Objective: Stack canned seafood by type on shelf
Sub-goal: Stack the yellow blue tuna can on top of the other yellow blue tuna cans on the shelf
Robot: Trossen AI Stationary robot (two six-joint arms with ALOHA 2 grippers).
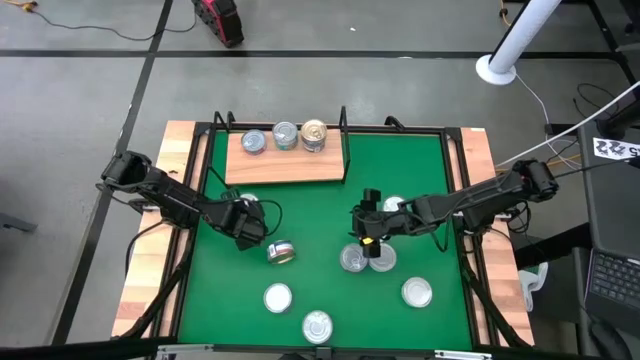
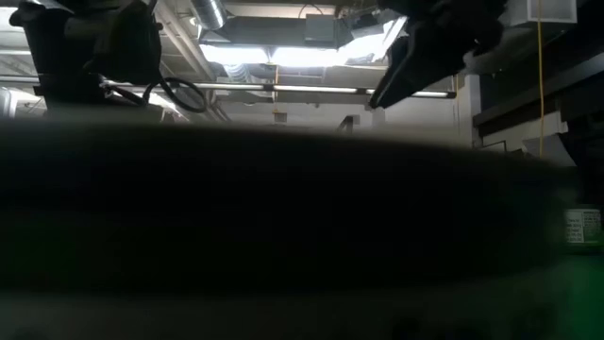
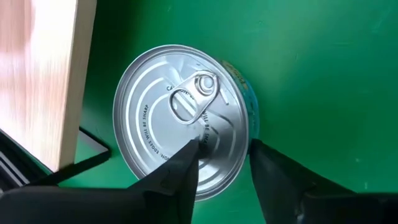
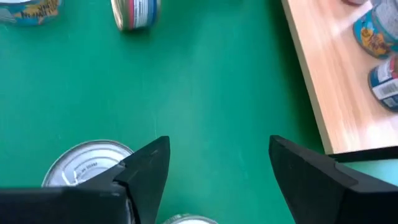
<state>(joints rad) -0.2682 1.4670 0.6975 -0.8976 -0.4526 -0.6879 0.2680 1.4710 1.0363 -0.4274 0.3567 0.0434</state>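
Three squat silver-lidded seafood tins (image 1: 285,137) stand on the light wooden shelf (image 1: 284,166) at the desk's far edge, others on the green mat (image 1: 320,215); left pincer (image 3: 222,163) straddles a teal-labelled tin (image 3: 183,116), not visibly clamped; right pincer (image 4: 217,165) apart.

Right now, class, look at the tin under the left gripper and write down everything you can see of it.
The tin is a squat round can with a shiny silver lid, stamped with concentric rings and a pull-tab ring. A teal edge of its side label shows. It lies lid-up on the green mat, close to the wooden shelf. The left gripper is over it: one fingertip rests on the lid, the other sits just outside the rim.
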